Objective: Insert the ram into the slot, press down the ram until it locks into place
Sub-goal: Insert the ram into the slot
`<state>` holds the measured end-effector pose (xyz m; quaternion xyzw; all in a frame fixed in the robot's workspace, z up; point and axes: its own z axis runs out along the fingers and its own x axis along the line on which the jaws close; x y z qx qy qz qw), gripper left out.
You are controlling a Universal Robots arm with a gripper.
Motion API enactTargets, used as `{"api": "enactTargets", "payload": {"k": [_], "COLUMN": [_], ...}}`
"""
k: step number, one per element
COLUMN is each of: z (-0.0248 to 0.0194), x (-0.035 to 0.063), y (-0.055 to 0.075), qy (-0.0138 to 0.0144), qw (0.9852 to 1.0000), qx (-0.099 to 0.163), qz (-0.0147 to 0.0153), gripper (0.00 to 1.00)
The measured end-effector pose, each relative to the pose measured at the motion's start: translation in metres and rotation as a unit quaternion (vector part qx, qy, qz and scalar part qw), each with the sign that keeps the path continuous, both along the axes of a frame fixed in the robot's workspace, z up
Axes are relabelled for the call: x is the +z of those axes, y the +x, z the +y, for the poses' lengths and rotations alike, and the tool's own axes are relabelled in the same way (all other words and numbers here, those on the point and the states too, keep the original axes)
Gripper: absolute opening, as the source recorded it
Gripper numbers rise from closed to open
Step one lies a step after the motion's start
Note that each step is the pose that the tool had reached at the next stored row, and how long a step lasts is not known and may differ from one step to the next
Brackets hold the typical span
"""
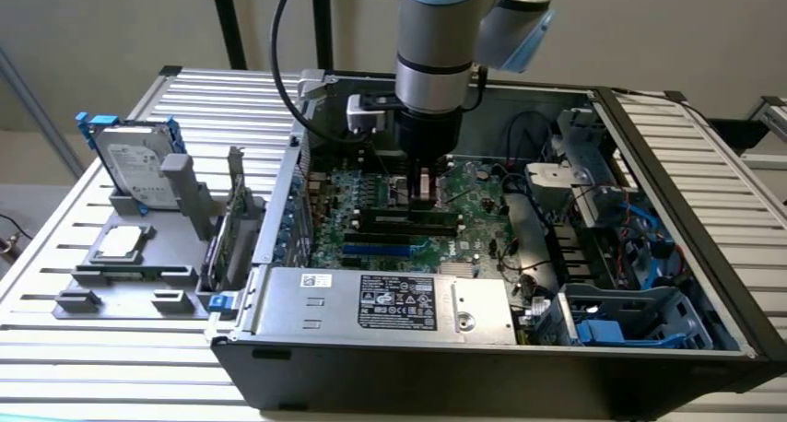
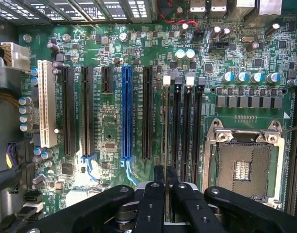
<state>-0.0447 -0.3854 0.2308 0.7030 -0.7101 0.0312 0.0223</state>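
Observation:
The ram (image 2: pixel 166 145) shows edge-on as a thin strip between my fingers (image 2: pixel 158 175) in the wrist view. My gripper (image 2: pixel 166 177) is shut on it. The ram lines up along the slot (image 2: pixel 166 97), the outermost of several parallel black memory sockets, the one nearest the black expansion slots. A pale clip marks that slot's far end. I cannot tell how deep the ram sits in it. In the exterior view my gripper (image 1: pixel 426 184) points straight down inside the open computer case, just above the memory sockets (image 1: pixel 406 221).
A blue slot (image 2: pixel 126 114), black expansion slots and a white slot (image 2: pixel 46 104) lie beside the sockets, with the processor socket (image 2: pixel 245 165) on the other side. The power supply (image 1: pixel 381 302) is at the case front. A hard drive (image 1: pixel 135 169) stands on a grey fixture outside.

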Motion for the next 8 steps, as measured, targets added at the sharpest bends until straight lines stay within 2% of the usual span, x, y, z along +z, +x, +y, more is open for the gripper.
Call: {"api": "enactTargets", "payload": {"k": [5, 8], "z": [0.0002, 0.0010], "x": [-0.0009, -0.0013], "y": [0.0000, 0.0000], "qy": [-0.0016, -0.0017], "qw": [1.0000, 1.0000], "qx": [0.000, -0.001], "qz": [0.0000, 0.0000], "gripper": [0.13, 0.13]}}
